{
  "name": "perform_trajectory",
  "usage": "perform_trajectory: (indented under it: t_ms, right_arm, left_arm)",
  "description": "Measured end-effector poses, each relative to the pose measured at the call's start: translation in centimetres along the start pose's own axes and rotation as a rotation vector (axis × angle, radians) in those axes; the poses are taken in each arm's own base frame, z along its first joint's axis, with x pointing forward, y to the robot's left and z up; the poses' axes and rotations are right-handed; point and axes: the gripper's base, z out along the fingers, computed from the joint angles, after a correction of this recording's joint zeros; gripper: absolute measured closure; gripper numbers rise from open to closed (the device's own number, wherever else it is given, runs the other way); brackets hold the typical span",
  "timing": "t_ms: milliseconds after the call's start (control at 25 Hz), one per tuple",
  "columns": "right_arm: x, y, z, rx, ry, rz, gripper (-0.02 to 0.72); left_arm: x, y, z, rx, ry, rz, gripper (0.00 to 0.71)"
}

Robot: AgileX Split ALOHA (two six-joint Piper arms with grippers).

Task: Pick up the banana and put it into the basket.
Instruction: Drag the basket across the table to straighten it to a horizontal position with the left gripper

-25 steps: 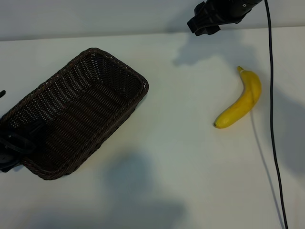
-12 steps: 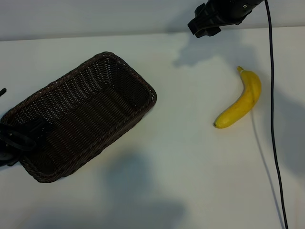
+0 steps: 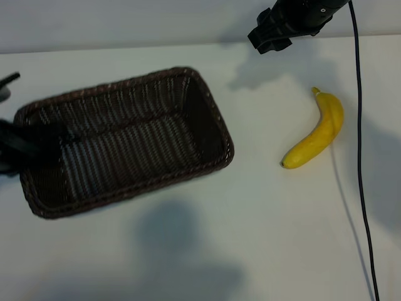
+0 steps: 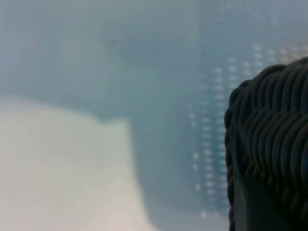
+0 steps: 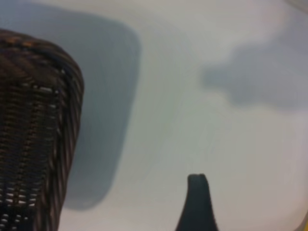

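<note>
Two tools: left tool [image 3: 25,147] at the basket's end nearest the exterior view's left edge; right tool [image 3: 276,31] hanging above the counter's far side, up-view from the banana.
Left tool grip: narrowed onto the wicker rim there, by the look of it pinching the basket [image 3: 207,113]; its wrist view shows woven weave right up against the camera.
Right tool grip: spread wide, holding nothing and touching nothing; one dark fingertip [image 5: 198,202] shows over bare counter [image 3: 250,238].
Basket place: lifted over the counter's left half, lengthwise across the view, empty inside.
Banana place: banana [image 3: 316,135] flat on the counter to the right, well apart from the basket, stem end toward the far side, just beside a black cable [image 3: 360,157].
Banana handling: likely light, smooth-skinned and a little slippery, firm yet bruisable under a hard squeeze.
Where to hold: across the thick middle of the curve, jaws square to its length, moderate pressure.
</note>
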Motion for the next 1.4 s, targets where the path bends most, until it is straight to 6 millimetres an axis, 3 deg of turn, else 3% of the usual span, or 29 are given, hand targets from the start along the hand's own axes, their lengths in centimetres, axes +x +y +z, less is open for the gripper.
perform_trajectory:
  t_ms: [240, 560, 1080, 1400]
  right_arm:
    - [0.0, 0.0, 0.0, -0.001, 0.002, 0.000, 0.135]
    - [0.1, 0.0, 0.0, -0.003, 0.008, 0.000, 0.135]
    - [0.1, 0.0, 0.0, -0.003, 0.011, 0.000, 0.135]
    - [0.1, 0.0, 0.0, -0.003, 0.011, 0.000, 0.135]
  left_arm:
    - [-2.4, -1.4, -2.0, 0.036, -0.031, 0.086, 0.543]
    - [-3.9, -2.4, -3.2, 0.056, -0.025, 0.209, 0.543]
    - [-7.3, -3.9, -0.4, 0.148, 0.024, 0.287, 0.543]
    - [-7.6, -4.0, 2.4, 0.206, 0.076, 0.296, 0.543]
